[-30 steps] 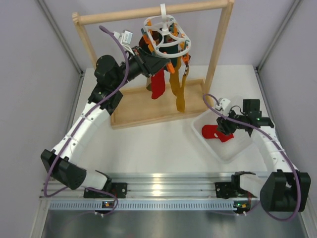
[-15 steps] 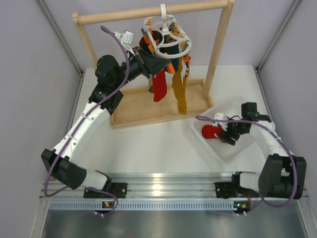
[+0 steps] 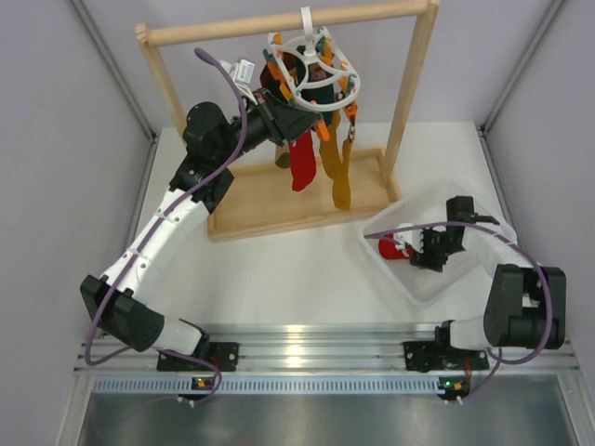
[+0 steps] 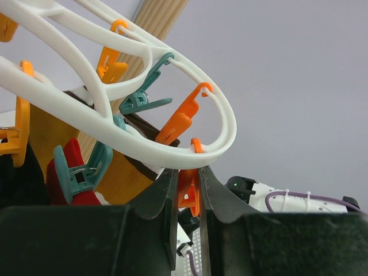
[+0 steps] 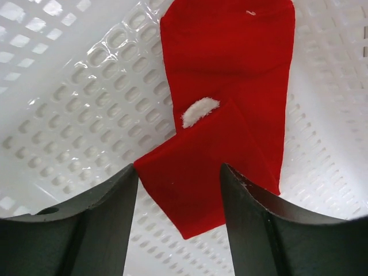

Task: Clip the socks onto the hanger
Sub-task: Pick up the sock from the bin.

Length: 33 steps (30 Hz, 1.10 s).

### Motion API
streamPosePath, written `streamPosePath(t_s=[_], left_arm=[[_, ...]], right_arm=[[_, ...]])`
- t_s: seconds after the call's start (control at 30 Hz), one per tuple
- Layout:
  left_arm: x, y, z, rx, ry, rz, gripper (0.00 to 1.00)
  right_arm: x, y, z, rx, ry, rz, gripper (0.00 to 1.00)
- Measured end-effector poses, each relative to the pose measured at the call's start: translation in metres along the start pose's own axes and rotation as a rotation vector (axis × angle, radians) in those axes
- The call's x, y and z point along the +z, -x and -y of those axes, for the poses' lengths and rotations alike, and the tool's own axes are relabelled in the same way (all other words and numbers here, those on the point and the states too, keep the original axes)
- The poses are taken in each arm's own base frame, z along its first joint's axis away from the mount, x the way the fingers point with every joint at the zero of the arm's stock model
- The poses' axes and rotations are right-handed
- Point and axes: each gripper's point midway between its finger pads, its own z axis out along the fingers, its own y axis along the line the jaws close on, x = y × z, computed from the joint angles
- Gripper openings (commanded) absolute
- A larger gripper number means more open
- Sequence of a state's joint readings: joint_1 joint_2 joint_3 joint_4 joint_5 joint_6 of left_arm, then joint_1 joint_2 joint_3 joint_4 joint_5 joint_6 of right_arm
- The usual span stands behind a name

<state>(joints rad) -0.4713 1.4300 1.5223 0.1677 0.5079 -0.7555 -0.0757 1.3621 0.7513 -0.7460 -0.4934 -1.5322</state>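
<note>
The white ring hanger point(image 3: 313, 67) hangs by its hook from the wooden rack bar; it also shows in the left wrist view point(image 4: 115, 123). One red sock point(image 3: 301, 160) hangs clipped under it. My left gripper point(image 3: 296, 119) is up at the ring, its jaws point(image 4: 188, 172) shut on an orange clip point(image 4: 187, 194) below the rim. A second red sock point(image 3: 390, 246) with a white patch lies flat in the basket point(image 5: 230, 103). My right gripper point(image 3: 423, 249) is open just above it, fingers point(image 5: 179, 172) either side of the sock's lower corner.
The wooden rack point(image 3: 279, 24) stands on its base board point(image 3: 260, 206) at the back. A mustard-yellow sock point(image 3: 337, 177) hangs beside the red one. The white perforated basket point(image 3: 423, 283) sits front right, its floor in the right wrist view point(image 5: 63, 109).
My right gripper has come down into the basket, over the red sock. My left gripper has stayed at the hanger, and the hanging socks shifted slightly right.
</note>
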Motion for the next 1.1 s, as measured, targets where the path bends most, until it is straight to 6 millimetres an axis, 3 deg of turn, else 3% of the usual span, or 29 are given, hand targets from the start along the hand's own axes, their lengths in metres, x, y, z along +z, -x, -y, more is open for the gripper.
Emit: streamPosePath(t_s=[0.33,0.43,0.6,0.73,0.87,0.93,1.1], left_arm=[[0.001,-0.006,-0.007,-0.014,0.018,-0.019,0.00],[0.002,-0.006,-0.007,-0.015,0.019,-0.019,0.00],[0.002,-0.006,-0.007,-0.014,0.019,-0.019,0.00],[0.002,-0.006,-0.008,-0.011,0.019,-0.020,0.00],[0.002,-0.007,-0.008,-0.006,0.019,-0.020,0.00],[0.002,-0.007,-0.008,-0.006,0.019,-0.021,0.00],[0.002,-0.007,-0.007,-0.009,0.017,-0.021,0.00]], right_arm=[[0.008,-0.004,0.009,-0.032,-0.010,-0.002,0.06],[0.006,-0.003,0.008,-0.037,-0.008,0.002,0.00],[-0.010,0.011,0.002,-0.028,-0.024,0.032,0.00],[-0.043,0.044,0.023,0.013,-0.095,0.112,0.00],[-0.100,0.099,0.069,0.054,-0.251,0.263,0.00],[-0.128,0.129,0.082,0.076,-0.306,0.349,0.00],[-0.174,0.197,0.082,0.125,-0.338,0.557,0.00]])
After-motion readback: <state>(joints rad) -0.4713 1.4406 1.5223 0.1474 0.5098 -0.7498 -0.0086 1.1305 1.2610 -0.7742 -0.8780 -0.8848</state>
